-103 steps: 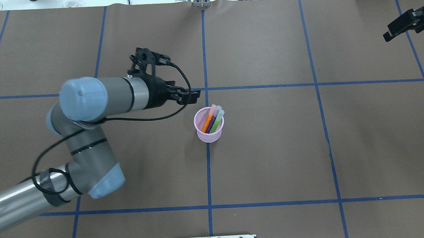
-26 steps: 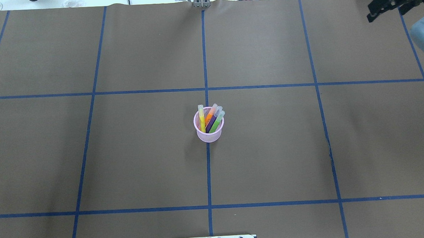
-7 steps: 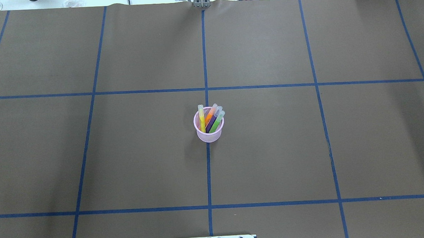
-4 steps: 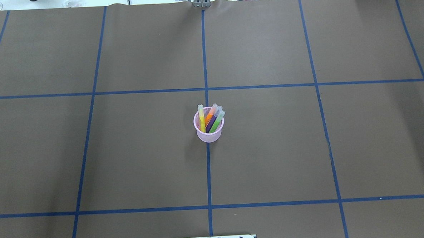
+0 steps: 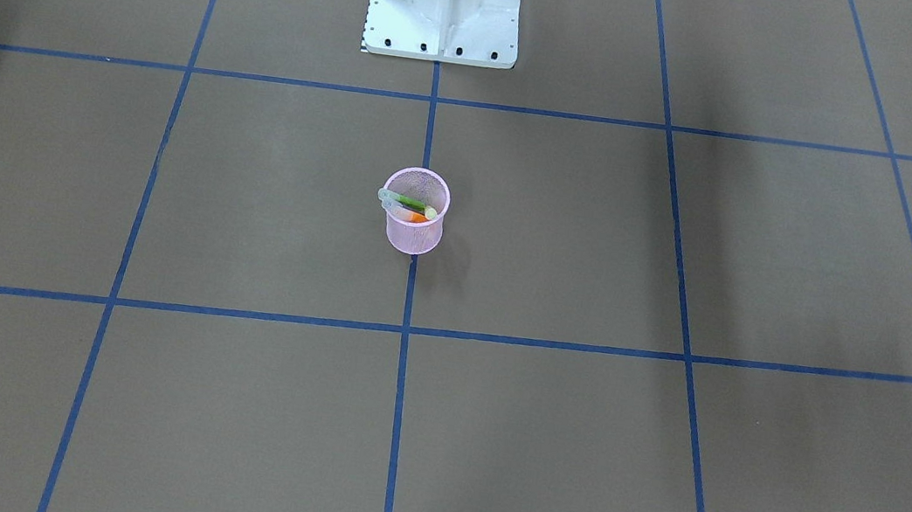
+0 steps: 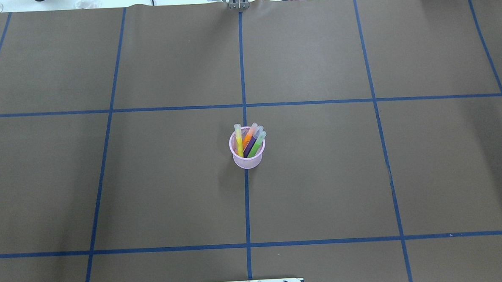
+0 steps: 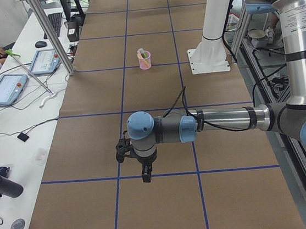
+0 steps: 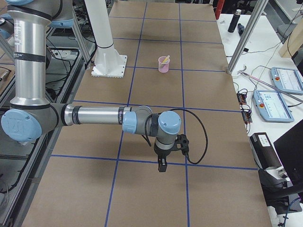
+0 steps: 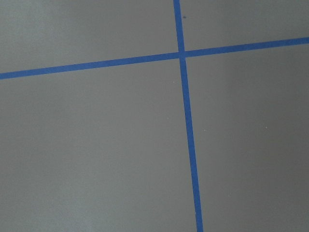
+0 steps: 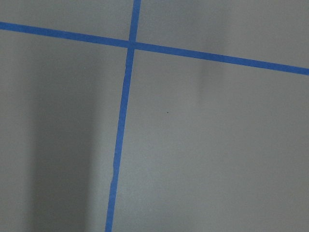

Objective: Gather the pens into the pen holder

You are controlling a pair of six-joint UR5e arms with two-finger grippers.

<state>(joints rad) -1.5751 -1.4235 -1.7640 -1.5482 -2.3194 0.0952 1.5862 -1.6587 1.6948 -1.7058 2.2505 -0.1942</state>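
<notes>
Overhead/front cams opposed, both w/ pen holder [image 6: 246, 163]

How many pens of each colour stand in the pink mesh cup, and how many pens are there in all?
Yellow pen: 1
Orange pen: 1
Purple pen: 1
Green pen: 1
Total: 4 pens, all in the pen holder

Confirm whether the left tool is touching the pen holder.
Apart. The exterior left view shows the left tool far from the pen holder, with a wide gap between them.
</notes>
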